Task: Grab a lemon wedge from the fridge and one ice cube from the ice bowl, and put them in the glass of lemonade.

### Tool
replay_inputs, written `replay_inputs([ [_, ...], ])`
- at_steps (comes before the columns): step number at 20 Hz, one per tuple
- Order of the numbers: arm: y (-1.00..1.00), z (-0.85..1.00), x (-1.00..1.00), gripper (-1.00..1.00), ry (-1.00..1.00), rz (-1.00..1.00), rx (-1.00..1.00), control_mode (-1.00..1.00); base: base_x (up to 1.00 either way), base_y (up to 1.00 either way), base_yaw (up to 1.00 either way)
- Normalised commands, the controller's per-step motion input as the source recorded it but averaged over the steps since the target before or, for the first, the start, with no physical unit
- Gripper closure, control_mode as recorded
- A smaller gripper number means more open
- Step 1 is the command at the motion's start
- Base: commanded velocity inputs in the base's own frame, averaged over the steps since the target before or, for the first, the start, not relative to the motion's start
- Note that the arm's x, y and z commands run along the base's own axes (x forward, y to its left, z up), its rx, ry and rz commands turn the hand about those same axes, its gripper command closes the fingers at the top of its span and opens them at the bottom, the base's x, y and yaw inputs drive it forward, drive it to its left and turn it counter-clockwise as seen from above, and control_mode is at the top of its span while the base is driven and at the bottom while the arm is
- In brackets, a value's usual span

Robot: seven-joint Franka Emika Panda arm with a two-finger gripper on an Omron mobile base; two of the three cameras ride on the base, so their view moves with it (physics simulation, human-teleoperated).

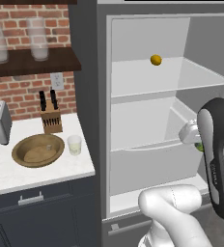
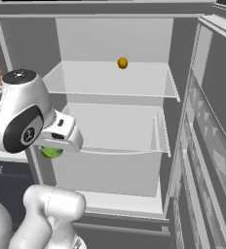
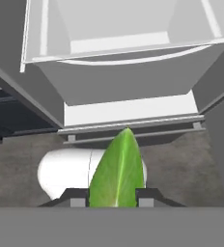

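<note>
end effector point(image 3: 113, 202) around lemon wedge point(image 3: 118, 171), seemingly

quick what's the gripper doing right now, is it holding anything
Gripper: closed on the lemon wedge, held between both fingertips just outside the open fridge.

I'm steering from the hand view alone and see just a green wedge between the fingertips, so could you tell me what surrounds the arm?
Observer: The fridge is open; the claw holds the lemon wedge just outside it.
Operator: Thank you. Where is the glass of lemonade?
Observer: On the white counter left of the fridge, the glass of lemonade stands beside the ice bowl.
Operator: Is anything left in the fridge?
Observer: A small yellow fruit sits on the upper shelf.
</note>
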Motion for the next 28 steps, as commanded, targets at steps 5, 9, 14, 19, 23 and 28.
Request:
replay_inputs([
  [5,0.00,-0.09,-0.08,1.00,0.05,0.00,0.00,1.00,-0.16,0.02,0.00],
  [9,0.00,0.00,0.00,1.00,0.00,0.00,0.00,1.00,-0.36,0.63,-0.01],
  [14,0.00,0.00,0.00,1.00,0.00,0.00,0.00,1.00,-0.28,1.00,-0.10],
  [19,0.00,0.00,0.00,1.00,0.00,0.00,0.00,1.00,-0.21,1.00,-0.15],
  [23,0.00,0.00,0.00,1.00,0.00,0.00,0.00,1.00,-0.10,0.73,-0.23],
  [28,0.00,0.00,0.00,1.00,0.00,0.00,0.00,1.00,0.25,0.58,-0.22],
])
